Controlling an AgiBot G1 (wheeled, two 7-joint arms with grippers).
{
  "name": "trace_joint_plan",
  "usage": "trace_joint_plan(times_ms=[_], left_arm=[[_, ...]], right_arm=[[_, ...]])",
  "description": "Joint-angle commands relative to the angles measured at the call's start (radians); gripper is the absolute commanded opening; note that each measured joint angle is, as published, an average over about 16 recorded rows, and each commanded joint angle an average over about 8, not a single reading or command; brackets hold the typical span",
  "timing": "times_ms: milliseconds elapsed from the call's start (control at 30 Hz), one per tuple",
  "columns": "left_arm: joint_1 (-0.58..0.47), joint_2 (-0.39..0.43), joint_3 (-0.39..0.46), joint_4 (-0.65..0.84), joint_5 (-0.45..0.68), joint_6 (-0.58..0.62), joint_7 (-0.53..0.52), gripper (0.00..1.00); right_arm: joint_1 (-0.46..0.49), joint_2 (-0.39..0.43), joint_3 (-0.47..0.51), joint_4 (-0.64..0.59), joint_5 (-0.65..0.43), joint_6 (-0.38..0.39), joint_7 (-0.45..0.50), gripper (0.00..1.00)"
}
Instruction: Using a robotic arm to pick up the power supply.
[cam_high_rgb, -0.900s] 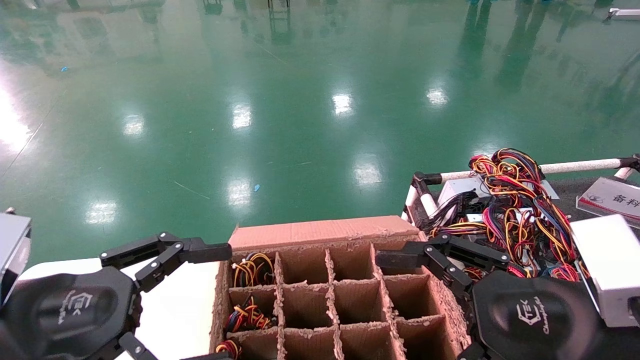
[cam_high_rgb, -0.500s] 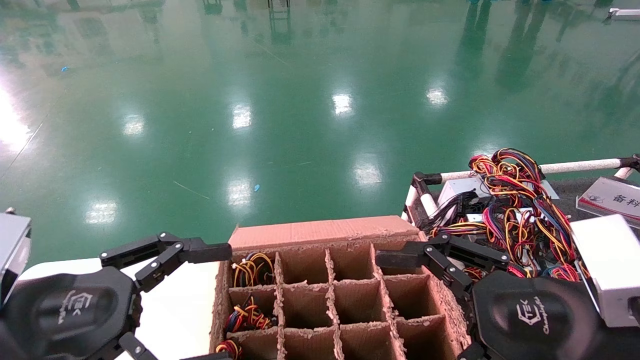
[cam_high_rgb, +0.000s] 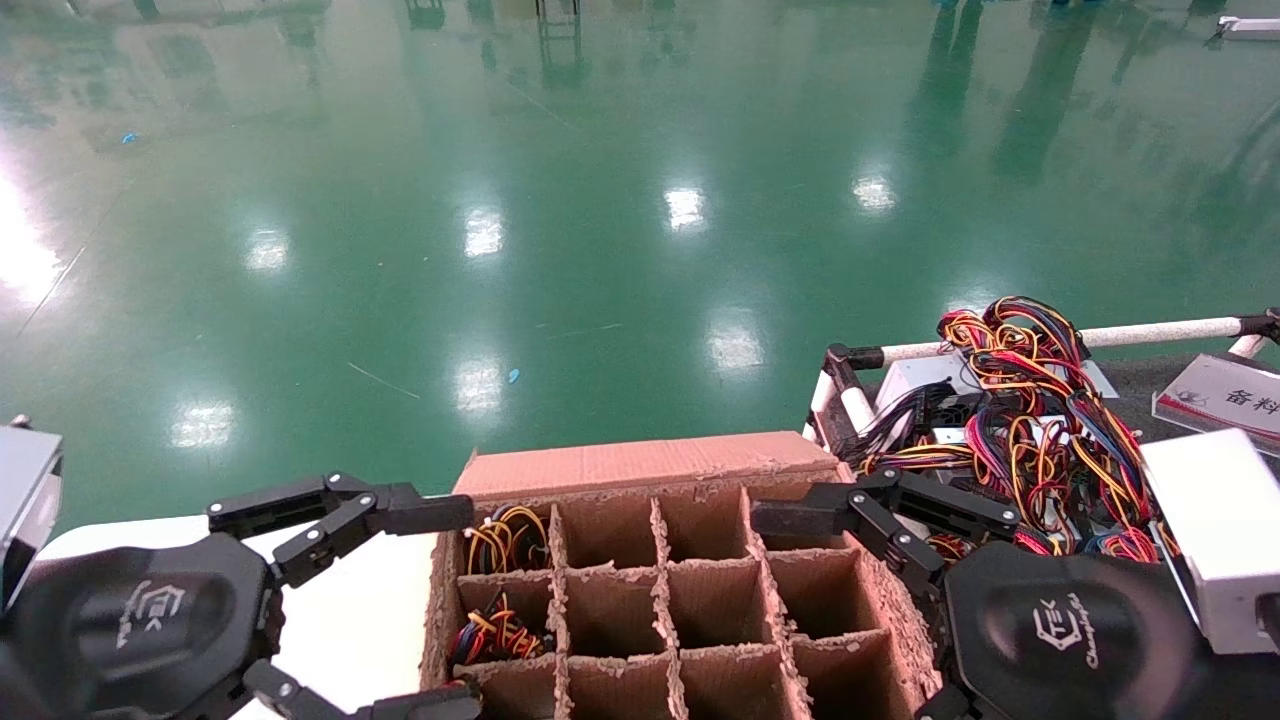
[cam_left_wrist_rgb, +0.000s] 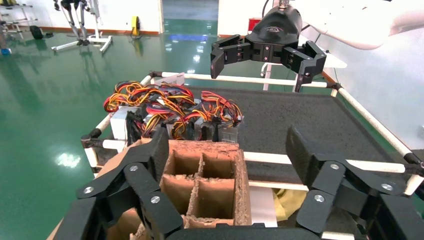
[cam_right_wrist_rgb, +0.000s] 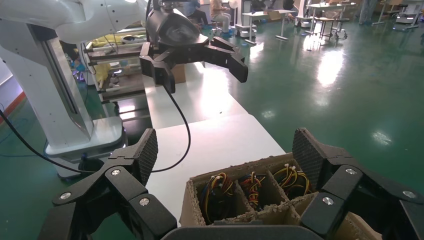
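The power supply (cam_high_rgb: 935, 385) lies in the tray (cam_high_rgb: 1150, 331) on the right, under tangled wires (cam_high_rgb: 1040, 420). It is probably heavy and rigid, so grip the metal case, not the loose wires. Right gripper (cam_high_rgb: 860, 520) and left gripper (cam_high_rgb: 400, 600) hover released over the divided carton (cam_high_rgb: 640, 465).

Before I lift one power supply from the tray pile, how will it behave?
The power supply box looks rigid, probably dense. Its wires are floppy and tangled with neighbours', so they may drag others along. Both hands, left hand and right hand, are open.
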Motion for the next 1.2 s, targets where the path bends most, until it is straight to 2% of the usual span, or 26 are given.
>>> trace_joint_plan(times_ms=[33,467,700,900,1200], left_arm=[[0.0,0.0,0.0,0.0,0.0,0.0,0.0,0.0],[0.0,0.0,0.0,0.0,0.0,0.0,0.0,0.0],[0.0,0.0,0.0,0.0,0.0,0.0,0.0,0.0],[0.0,0.0,0.0,0.0,0.0,0.0,0.0,0.0],[0.0,0.0,0.0,0.0,0.0,0.0,0.0,0.0]], right_arm=[[0.0,0.0,0.0,0.0,0.0,0.0,0.0,1.0],[-0.001,0.002,-0.001,-0.002,-0.006,0.002,-0.001,1.0],[-0.028,-0.019,-0.034,-0.08,-0.078,0.033,-0.023,1.0],[0.003,-0.125,-0.1,-0.239,-0.18,0.038,-0.086,1.0],[0.18,-0.366,-0.217,-0.585,-0.332,-0.027,-0.234,1.0]])
